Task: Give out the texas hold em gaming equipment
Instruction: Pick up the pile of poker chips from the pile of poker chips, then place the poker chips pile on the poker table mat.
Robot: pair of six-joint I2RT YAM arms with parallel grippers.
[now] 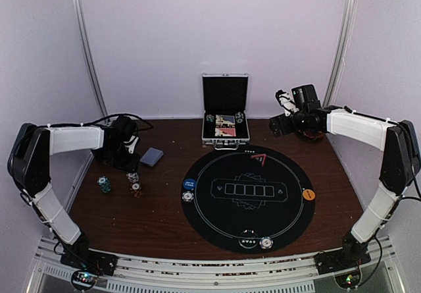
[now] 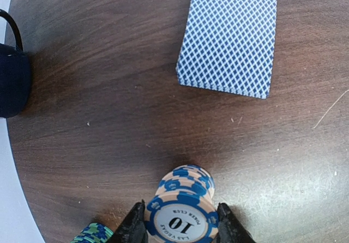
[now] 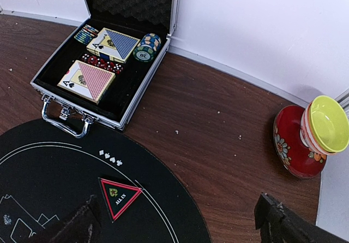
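The left gripper (image 2: 181,229) is shut tight on a small stack of white-and-blue poker chips (image 2: 182,213). One dark finger (image 2: 132,229) presses on each side of the stack. The top chip shows a "10". The stack stands straight up and seems to rest on the brown table (image 2: 109,134). Its flat round face looks up, and the fingers squeeze it from the sides.

A teal chip stack (image 2: 94,233) sits just beside the left finger. I cannot tell if it touches. The deck of blue-backed cards (image 2: 228,38) lies flat farther out, ahead and a bit to the right, well apart from the fingers. The dark blue mug (image 2: 11,79) is off at the left edge.

What matters most is which way the chips must go. From above, the round black mat (image 1: 247,197) lies to the right of the left arm. A blue button (image 1: 189,184) and a white chip (image 1: 188,196) sit on the mat's left edge. So I think the held stack has to be lifted and carried to the right, toward that side of the mat. The left arm is the closer one for this job.

The right gripper (image 3: 177,221) is wide open and holds nothing. It hangs near the silver case (image 3: 144,87), which is open with card boxes and chips inside. It is far from the chips on the left.
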